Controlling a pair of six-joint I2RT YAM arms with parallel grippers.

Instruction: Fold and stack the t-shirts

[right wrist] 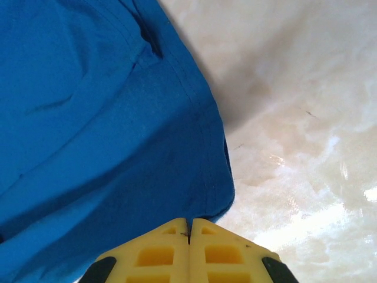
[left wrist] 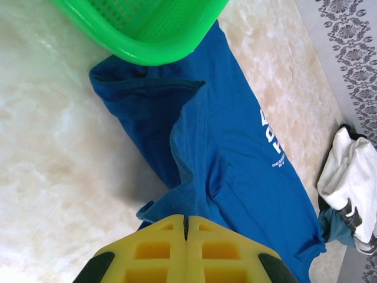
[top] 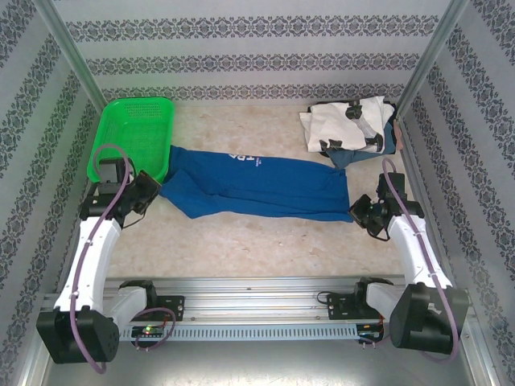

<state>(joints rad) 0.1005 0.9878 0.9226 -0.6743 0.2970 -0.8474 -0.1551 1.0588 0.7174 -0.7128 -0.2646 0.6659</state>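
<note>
The royal-blue t-shirt (top: 257,189) lies stretched out across the middle of the table, its white lettering (left wrist: 272,141) facing up. My left gripper (top: 157,193) is shut on its left end, and blue cloth rises into the closed yellow jaws of the left gripper (left wrist: 187,219). My right gripper (top: 354,213) is shut on the right corner; the hem of the blue t-shirt (right wrist: 88,118) runs into the closed right gripper (right wrist: 189,223). A white t-shirt with black marks (top: 346,121) sits folded at the back right on top of a bluish-grey t-shirt (top: 344,158).
The green mesh basket (top: 133,137) stands at the back left, its near corner over the blue shirt's edge; its rim (left wrist: 153,56) shows in the left wrist view. Patterned walls close in on three sides. A metal rail (top: 257,293) runs along the near edge.
</note>
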